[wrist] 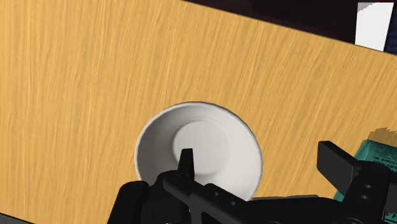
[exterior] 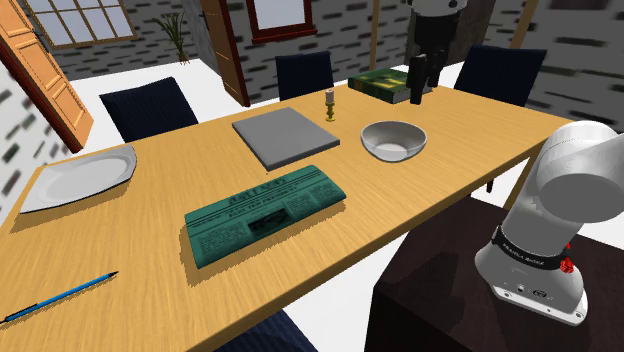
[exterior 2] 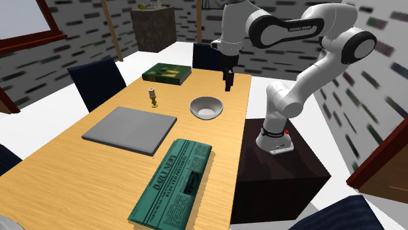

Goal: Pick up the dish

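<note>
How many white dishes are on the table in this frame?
2. A bowl sits beside the green book; a plate lies at the table's end, at the shoulder view's left. Nothing seems to hide another.

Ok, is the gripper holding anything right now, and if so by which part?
Nothing is held. The gripper is open, its fingers apart in the air above the white bowl, which sits untouched on the table.
</note>
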Robot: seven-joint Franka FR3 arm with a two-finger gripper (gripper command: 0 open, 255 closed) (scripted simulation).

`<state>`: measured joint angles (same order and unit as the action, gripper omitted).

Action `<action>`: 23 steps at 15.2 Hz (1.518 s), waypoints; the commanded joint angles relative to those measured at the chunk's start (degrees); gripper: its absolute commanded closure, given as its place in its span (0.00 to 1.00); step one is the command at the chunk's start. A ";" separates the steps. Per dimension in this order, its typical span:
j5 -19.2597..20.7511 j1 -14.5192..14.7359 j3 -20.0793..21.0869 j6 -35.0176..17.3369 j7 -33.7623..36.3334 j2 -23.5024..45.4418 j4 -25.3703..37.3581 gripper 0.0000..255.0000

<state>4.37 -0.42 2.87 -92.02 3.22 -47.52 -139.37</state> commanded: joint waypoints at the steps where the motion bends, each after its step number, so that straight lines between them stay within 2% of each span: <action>1: 0.00 0.00 0.00 0.00 0.00 0.00 0.00 0.00; 7: -0.12 -0.25 1.76 -12.38 3.34 8.28 -4.19 0.00; 13: 0.73 -0.98 3.63 -24.51 7.02 19.47 -5.26 0.00; 21: 1.27 -1.19 3.96 -31.28 8.09 22.28 -9.29 0.00; 23: 1.27 -1.19 3.96 -31.28 8.09 22.28 -9.29 0.00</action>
<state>5.64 -1.63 6.79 -123.08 11.25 -25.27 -148.50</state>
